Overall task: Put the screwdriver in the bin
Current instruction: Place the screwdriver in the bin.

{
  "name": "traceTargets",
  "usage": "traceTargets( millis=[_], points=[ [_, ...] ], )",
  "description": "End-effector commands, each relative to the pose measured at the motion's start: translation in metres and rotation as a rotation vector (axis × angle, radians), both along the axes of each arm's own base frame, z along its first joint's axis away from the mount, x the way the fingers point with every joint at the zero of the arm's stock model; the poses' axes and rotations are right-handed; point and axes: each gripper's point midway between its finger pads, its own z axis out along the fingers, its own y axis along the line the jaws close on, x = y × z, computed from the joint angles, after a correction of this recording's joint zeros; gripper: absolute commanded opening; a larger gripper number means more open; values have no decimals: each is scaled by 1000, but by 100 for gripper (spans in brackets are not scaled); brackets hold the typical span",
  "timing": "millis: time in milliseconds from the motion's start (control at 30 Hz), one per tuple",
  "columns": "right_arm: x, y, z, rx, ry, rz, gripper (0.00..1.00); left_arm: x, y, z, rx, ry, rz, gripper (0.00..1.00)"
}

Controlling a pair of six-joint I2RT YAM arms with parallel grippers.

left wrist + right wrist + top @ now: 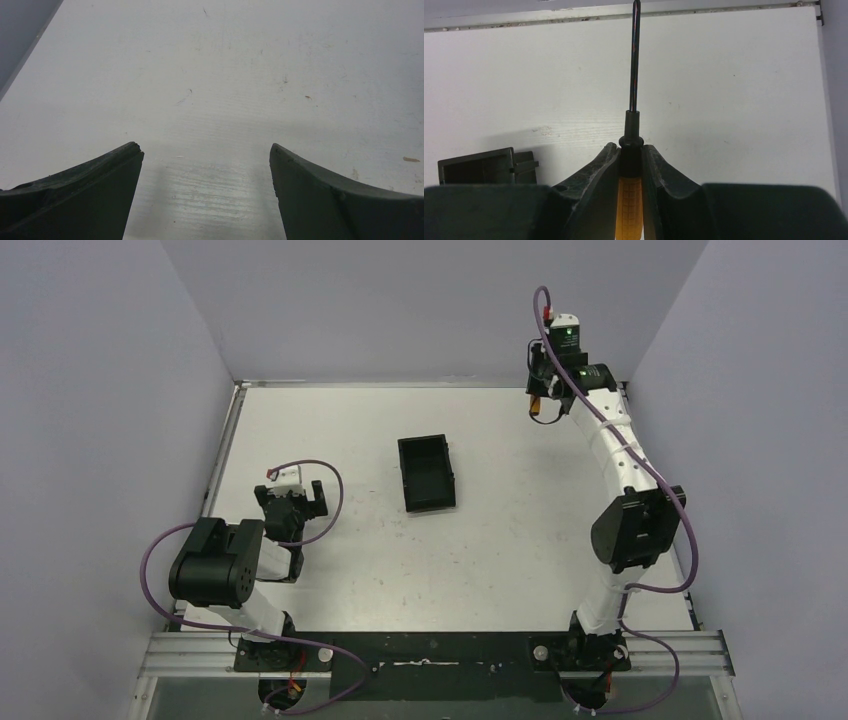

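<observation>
My right gripper (630, 150) is shut on the screwdriver (629, 200). It clamps the orange handle and black collar, and the thin dark shaft (635, 55) sticks straight out ahead. In the top view the right gripper (545, 400) is raised at the table's far right corner, with a bit of orange handle (535, 406) showing. The black bin (427, 473) lies open-topped mid-table, well left of and nearer than that gripper; a corner of the bin (479, 167) shows low left in the right wrist view. My left gripper (206, 147) hangs open over bare table, with nothing between its fingers (100, 190).
The left gripper (292, 498) sits at the near left, left of the bin. Grey walls enclose the white table (520, 540) on three sides. A metal rail (574, 17) runs along the far edge, close beyond the screwdriver's tip.
</observation>
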Motion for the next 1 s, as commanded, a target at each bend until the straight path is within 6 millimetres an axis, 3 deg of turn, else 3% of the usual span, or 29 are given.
traceTargets(
  millis=[0, 267, 500, 967],
  points=[
    [-18, 0, 53, -21, -66, 8, 0, 12, -3, 21, -1, -77, -14, 97],
    [-33, 30, 69, -12, -90, 48, 0, 12, -3, 21, -1, -76, -15, 97],
    [-47, 86, 70, 9, -107, 118, 0, 12, -3, 21, -1, -77, -15, 97],
    [-82, 207, 53, 31, -142, 287, 0, 12, -3, 21, -1, -76, -15, 97]
  ],
)
